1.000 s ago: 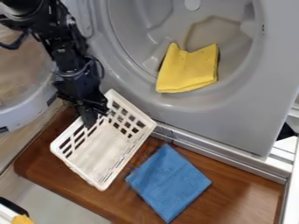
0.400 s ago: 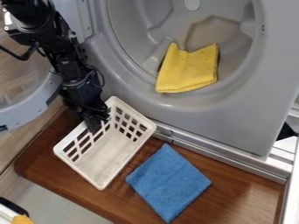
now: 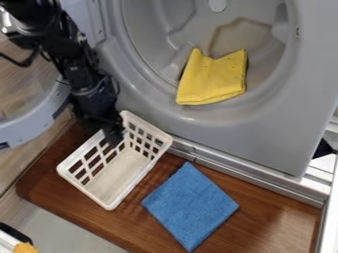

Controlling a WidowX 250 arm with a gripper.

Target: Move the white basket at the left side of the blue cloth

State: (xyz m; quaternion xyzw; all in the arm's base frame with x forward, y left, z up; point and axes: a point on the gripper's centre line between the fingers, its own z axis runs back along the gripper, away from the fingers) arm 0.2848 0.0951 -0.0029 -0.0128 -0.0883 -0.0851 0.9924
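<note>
The black gripper (image 3: 113, 134) points down at the upper left corner of the white basket (image 3: 124, 185), shut on the basket's slotted left wall near that corner. Part of the rim there is hidden behind it. The basket is upright, its open top facing the camera and its length running from upper right to lower left. To its right, the blue cloth (image 3: 190, 206) lies flat on the brown wooden surface. A narrow strip of wood separates basket and cloth.
Above stands a grey machine (image 3: 264, 133) with a round opening, a folded yellow cloth (image 3: 212, 78) inside it. Its round door (image 3: 33, 123) hangs at the left. Brown wood (image 3: 277, 217) extends right of the blue cloth, and a metal rail (image 3: 257, 178) runs behind.
The white basket has shifted slightly up and to the left, away from the blue cloth, and its tilt has changed. The gripper has moved a little to the right. Both cloths have stayed put.
</note>
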